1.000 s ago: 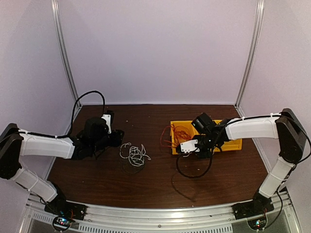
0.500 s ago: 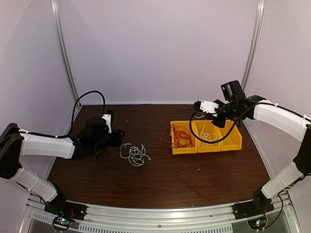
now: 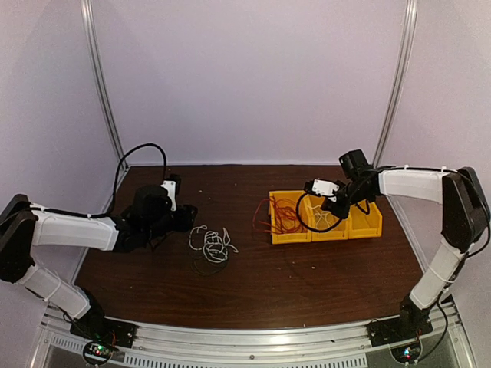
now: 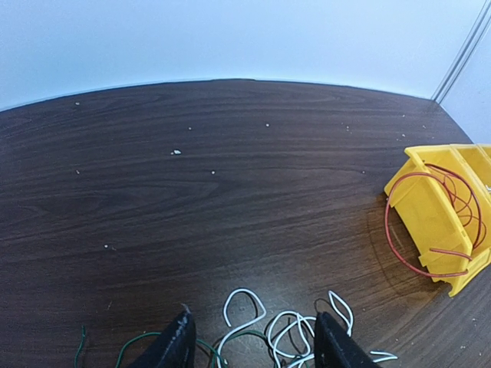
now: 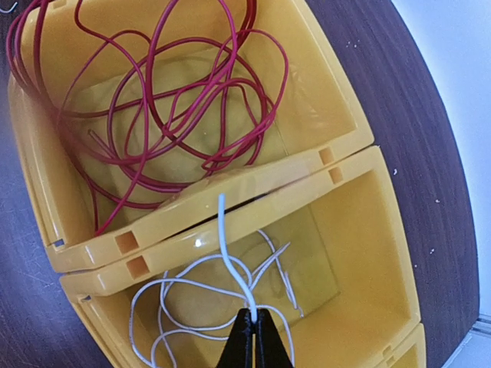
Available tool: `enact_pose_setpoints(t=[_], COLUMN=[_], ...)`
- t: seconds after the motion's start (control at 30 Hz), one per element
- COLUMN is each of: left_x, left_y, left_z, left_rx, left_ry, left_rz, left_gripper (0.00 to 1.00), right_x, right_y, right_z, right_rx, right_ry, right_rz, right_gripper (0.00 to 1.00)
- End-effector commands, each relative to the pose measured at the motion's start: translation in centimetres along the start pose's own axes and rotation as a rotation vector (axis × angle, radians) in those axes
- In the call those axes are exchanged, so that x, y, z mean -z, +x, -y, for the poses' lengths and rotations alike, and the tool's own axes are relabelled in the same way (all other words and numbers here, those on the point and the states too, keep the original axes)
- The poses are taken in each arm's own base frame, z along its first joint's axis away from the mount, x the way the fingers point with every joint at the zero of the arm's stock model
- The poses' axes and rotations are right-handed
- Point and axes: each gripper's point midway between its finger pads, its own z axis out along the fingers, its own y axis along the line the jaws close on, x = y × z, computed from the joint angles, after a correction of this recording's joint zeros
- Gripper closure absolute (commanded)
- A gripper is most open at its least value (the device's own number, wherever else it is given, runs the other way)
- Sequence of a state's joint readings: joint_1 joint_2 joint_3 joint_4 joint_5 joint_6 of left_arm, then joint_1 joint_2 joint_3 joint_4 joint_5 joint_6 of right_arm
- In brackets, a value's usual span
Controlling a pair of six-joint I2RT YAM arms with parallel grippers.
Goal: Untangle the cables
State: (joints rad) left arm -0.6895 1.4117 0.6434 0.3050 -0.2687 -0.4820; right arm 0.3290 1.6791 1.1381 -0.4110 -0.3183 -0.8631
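The dark wooden table (image 3: 253,284) carried everything, and the row of 3 yellow bins (image 3: 326,234) sat on its right half. The left arm (image 3: 73,230) lay low over the table, well to the left of the bins. The right arm (image 3: 414,184) reached in from the right, with its wrist above the bins.

A loose clump of cables (image 3: 212,245) lay flat on the table to the left of the bins, well apart from them. White loops showed most clearly in it, with some dark strands, and the left wrist view also showed thin green ones.

The red cable (image 3: 285,213) was coiled in the leftmost bin, and a few of its loops spilled over that bin's outer wall. The white cable (image 5: 230,261) lay in loose loops in the middle bin, with 1 end rising toward the wall shared with the red cable's bin.

The right gripper (image 5: 254,318) hung above the middle bin, its fingers pressed together and pinching that white cable. The left gripper (image 4: 253,341) hovered low just left of the clump, on the side away from the bins, with its fingers spread and nothing between them.
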Motion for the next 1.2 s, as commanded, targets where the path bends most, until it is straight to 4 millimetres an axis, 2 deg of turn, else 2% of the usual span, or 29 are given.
enact_pose_setpoints(t=[0.0, 0.03, 0.07, 0.17, 0.27, 0.37, 0.47, 0.6, 0.7, 0.8, 0.97, 1.17], left_x=[0.1, -0.1, -0.2, -0.6, -1.0, -1.4, -1.8, -2.1, -2.0, -1.5, -0.7, 0.4], left_y=[-0.9, -0.7, -0.4, 0.4, 1.3, 2.0, 2.6, 2.9, 2.8, 2.6, 3.2, 3.2], left_z=[0.7, 0.6, 0.6, 0.5, 0.1, 0.1, 0.3, 0.6, 0.5, 0.1, -2.8, -4.4], left_rx=[0.017, 0.018, 0.019, 0.023, 0.039, 0.051, 0.059, 0.076, 0.087, 0.112, 0.164, 0.196], left_ry=[0.02, 0.017, 0.015, 0.011, -0.004, 0.006, 0.026, 0.049, 0.053, 0.047, -0.044, -0.072], left_rz=[0.019, 0.009, -0.003, -0.031, -0.058, -0.083, -0.104, -0.119, -0.122, -0.117, -0.145, -0.131], left_gripper=[0.46, 0.46, 0.46, 0.43, 0.39, 0.39, 0.39, 0.39, 0.38, 0.38, 0.37, 0.37], right_x=[0.0, 0.0, 0.2, 1.9, 4.4, 6.3, 6.4, 4.5, 1.9, -0.7, -3.7, -7.0], right_y=[-0.8, -0.7, -0.9, -2.2, -4.6, -8.1, -12.4, -17.3, -19.2, -20.3, -21.5, -21.1], right_z=[1.1, 1.3, 1.8, 3.1, 3.3, 1.8, -2.1, -8.4, -12.4, -15.4, -18.3, -20.1], right_rx=[-0.072, -0.089, -0.109, -0.164, -0.149, -0.068, -0.008, 0.018, 0.066, 0.101, 0.093, 0.059], right_ry=[-0.001, 0.001, 0.012, 0.043, 0.099, 0.125, 0.019, -0.231, -0.334, -0.402, -0.487, -0.542], right_rz=[0.005, -0.008, -0.016, -0.013, 0.011, 0.064, 0.165, 0.291, 0.301, 0.285, 0.264, 0.226], right_gripper=[1.0, 1.0, 0.96, 0.66, 0.55, 0.51, 0.51, 0.52, 0.52, 0.51, 0.48, 0.48])
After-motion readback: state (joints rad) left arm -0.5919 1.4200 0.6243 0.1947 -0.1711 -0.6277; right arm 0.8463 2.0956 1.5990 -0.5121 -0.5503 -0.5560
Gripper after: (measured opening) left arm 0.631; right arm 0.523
